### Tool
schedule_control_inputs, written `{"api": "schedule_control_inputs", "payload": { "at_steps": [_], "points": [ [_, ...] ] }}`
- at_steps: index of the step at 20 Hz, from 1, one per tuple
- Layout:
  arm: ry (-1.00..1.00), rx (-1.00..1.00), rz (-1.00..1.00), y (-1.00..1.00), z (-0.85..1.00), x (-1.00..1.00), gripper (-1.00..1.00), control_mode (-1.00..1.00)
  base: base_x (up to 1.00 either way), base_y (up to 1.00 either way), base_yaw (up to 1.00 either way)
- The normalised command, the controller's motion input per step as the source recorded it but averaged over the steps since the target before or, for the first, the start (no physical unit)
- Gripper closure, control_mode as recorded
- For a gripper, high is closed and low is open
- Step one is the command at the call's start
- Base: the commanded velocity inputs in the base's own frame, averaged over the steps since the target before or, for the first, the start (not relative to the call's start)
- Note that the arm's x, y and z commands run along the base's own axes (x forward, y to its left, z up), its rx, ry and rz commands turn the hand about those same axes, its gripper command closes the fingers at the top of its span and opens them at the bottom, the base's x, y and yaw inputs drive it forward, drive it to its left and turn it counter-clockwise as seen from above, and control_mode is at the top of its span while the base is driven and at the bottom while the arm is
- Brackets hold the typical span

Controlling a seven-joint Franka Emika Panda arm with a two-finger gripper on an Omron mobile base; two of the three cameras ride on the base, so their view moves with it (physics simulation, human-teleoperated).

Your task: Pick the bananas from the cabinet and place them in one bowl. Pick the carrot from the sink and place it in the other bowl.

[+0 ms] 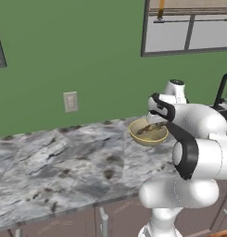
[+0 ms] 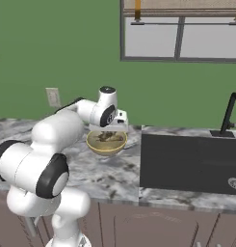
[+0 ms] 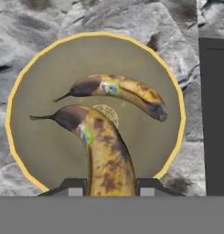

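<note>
A tan-yellow bowl (image 3: 40, 137) with a bright yellow rim sits on the marble counter, just left of the black sink (image 2: 187, 161). One blotched banana (image 3: 125, 90) lies inside it. My gripper (image 3: 109, 187) hangs straight above the bowl, shut on the second banana (image 3: 104, 146), whose stem end points out over the bowl's middle. From the base cameras, the hand hovers right over the bowl (image 1: 148, 134) (image 2: 106, 143), with the gripper (image 2: 110, 132) just above its rim. The cabinet, the carrot and the other bowl are out of view.
The grey marble counter (image 1: 64, 162) stretches left of the bowl. A black gooseneck tap (image 2: 230, 113) stands behind the sink. A wall outlet (image 1: 71, 101) and a window (image 2: 179, 31) sit on the green wall. Drawer fronts run under the counter edge.
</note>
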Motion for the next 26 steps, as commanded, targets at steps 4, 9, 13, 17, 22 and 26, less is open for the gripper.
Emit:
{"api": "schedule_control_inputs", "payload": {
  "at_steps": [4, 9, 13, 17, 22, 26],
  "points": [
    [-0.04, 0.01, 0.00, 0.02, -0.20, 0.76, 1.00, -1.00, 0.00, 0.00, 0.00],
    [0.00, 0.00, 0.00, 0.03, -0.24, 0.46, -1.00, -1.00, 0.00, 0.00, 0.00],
    [0.00, 0.01, -0.01, 0.00, -0.02, 0.38, -1.00, -1.00, 0.00, 0.00, 0.00],
    [0.00, 0.01, -0.07, 0.01, 0.07, 0.33, -1.00, -1.00, 0.00, 0.00, 0.00],
    [-0.04, 0.01, -0.04, -0.02, 0.24, -0.75, -1.00, -1.00, 0.00, 0.00, 0.00],
    [-0.11, 0.03, 0.00, 0.00, 0.08, -1.00, -1.00, -1.00, 0.00, 0.00, 0.00]
  ]
}}
